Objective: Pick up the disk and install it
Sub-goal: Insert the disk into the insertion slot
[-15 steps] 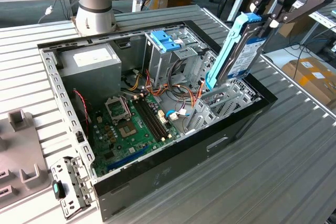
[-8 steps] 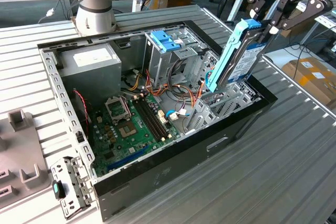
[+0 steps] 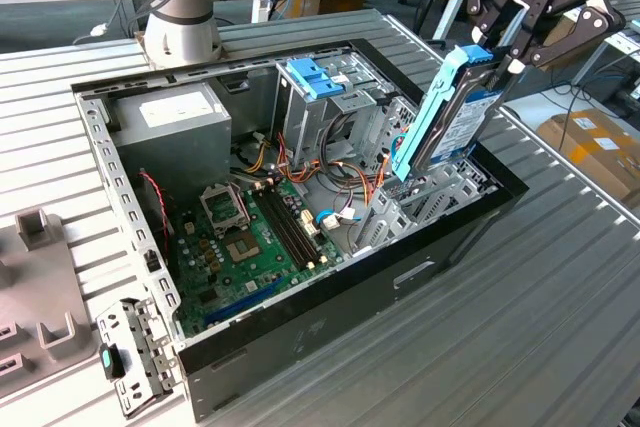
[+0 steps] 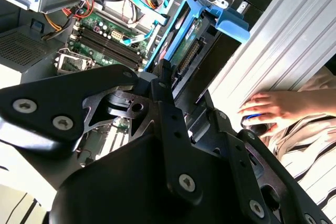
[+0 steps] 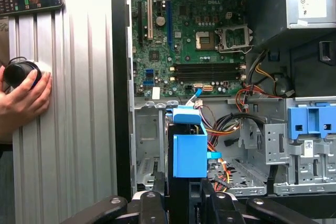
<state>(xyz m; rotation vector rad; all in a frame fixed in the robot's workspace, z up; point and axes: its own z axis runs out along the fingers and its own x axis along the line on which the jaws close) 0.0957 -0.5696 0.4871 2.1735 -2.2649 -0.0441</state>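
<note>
The disk stands on edge and tilted in its light-blue caddy rail, its lower end reaching down into the metal bay at the right end of the open computer case. My gripper is shut on the disk's upper end, above the case. In the first wrist view the blue caddy sits straight ahead of my gripper, over the bay floor. In the second wrist view the disk extends away from my gripper toward the case.
A grey power-supply box, a drive cage with a blue latch, the motherboard and loose cables lie inside the case. A person's hand rests on a black device on the ribbed table beside it. Grey fixtures stand at the exterior view's left.
</note>
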